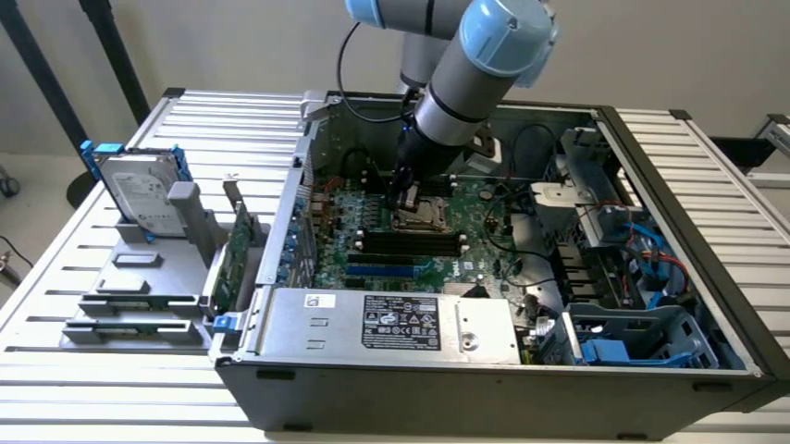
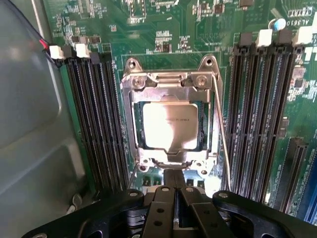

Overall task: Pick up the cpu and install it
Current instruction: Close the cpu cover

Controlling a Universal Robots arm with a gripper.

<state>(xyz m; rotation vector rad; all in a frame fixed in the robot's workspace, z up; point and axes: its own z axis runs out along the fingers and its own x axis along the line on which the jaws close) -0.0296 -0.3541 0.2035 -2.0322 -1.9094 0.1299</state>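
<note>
- The pincer (image 2: 174, 179) is seen closed, its tips pressed together with nothing held between them, just beside one edge of the socket frame (image 2: 132, 114).
- The cpu (image 2: 168, 126) is found lying inside that frame, shiny top upward, apart from the tips.
- A thin wire lever (image 2: 221, 129) is seen along one side of the frame; whether it is latched cannot be told.
- Memory slots (image 2: 96, 124) are set on both sides, on the green board (image 2: 163, 25) inside the computer case (image 1: 494, 388) on the worktop (image 1: 235, 116).
- If the chip is pressed while seated askew, pins beneath could be bent; the board could be scratched by a sideways slip of the tips.
</note>
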